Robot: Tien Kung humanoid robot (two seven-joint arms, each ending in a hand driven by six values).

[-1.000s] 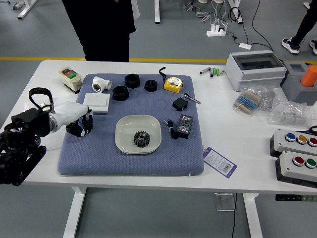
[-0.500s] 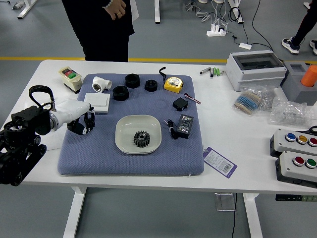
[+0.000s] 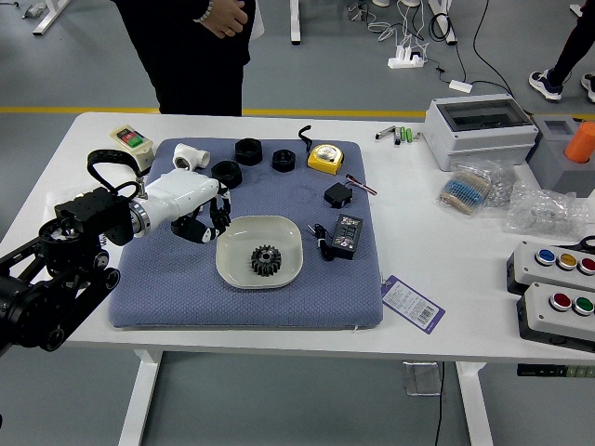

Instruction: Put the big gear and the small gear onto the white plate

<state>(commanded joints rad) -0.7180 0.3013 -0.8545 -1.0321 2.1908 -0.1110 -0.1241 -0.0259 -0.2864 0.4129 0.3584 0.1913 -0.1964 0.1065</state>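
A black gear with a toothed rim lies flat near the middle of a shallow, off-white plate with rounded corners. The robot's white-and-black left hand is at the plate's far left rim; whether it is open, closed or clamped on a gear cannot be told. Its arm is cut off at the left edge; two grey-and-black button boxes are cut off at the right. The plate rests on a blue-grey textured mat, which lies on a white table. Beyond, on a grey floor crossed by a yellow line, stands a dark-clothed person, head out of frame, one visible hand held before the body.
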